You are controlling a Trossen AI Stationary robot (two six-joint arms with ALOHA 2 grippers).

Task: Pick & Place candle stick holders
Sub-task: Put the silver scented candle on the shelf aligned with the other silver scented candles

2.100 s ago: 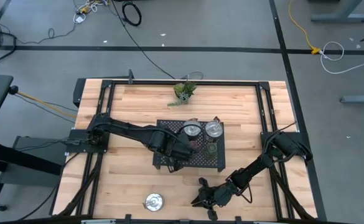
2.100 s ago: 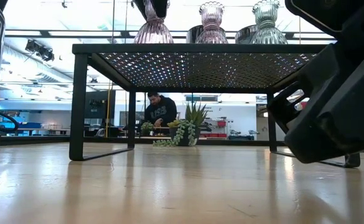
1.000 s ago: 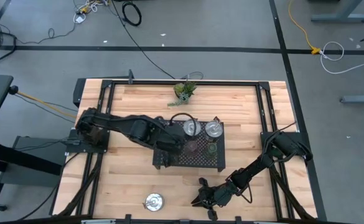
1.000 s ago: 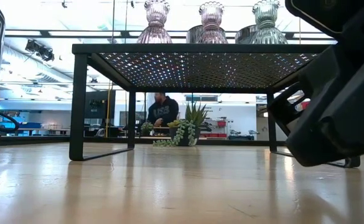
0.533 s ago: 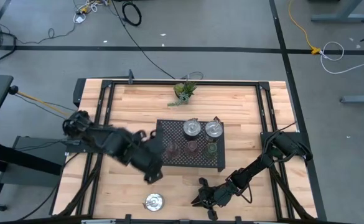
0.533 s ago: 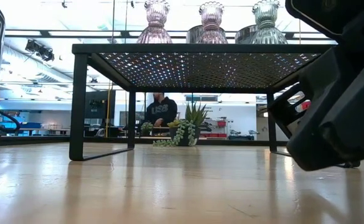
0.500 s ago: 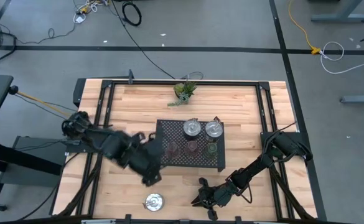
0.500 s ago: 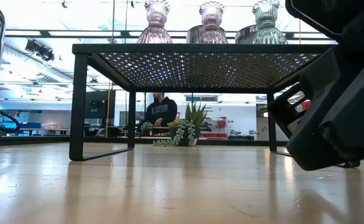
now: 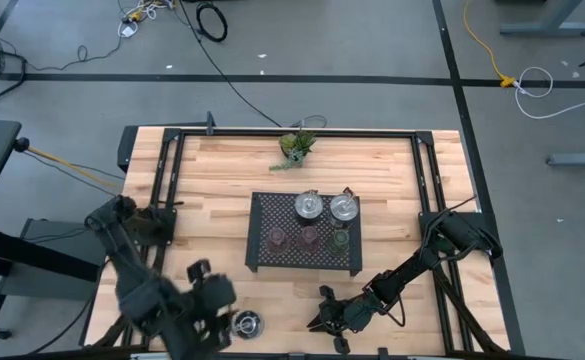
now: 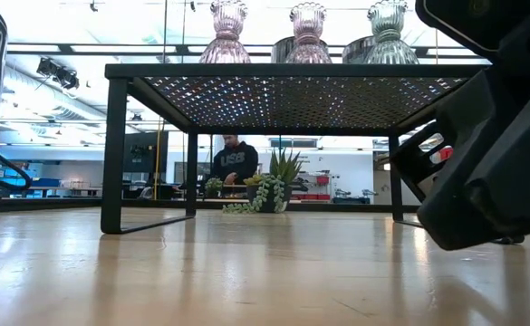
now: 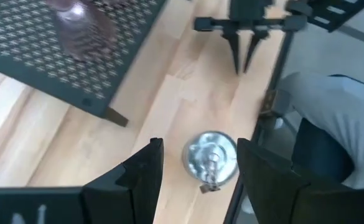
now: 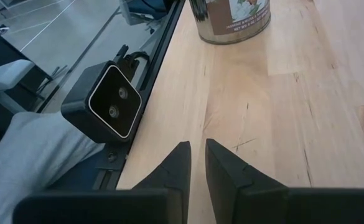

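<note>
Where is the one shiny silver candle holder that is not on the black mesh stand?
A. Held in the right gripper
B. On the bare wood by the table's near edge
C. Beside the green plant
B: the shiny silver candle holder stands alone on the wooden table, right in front of the open left gripper.

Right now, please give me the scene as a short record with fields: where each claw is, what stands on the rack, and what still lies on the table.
left claw: open, above the silver holder at the table's near edge
right claw: fingers close together, low over bare wood near the front edge, holding nothing
rack: black mesh rack at the table's centre
on rack: two silver holders, two brownish-red holders, one olive-green holder
off rack: the one silver holder
plant sprig: at the far edge
</note>
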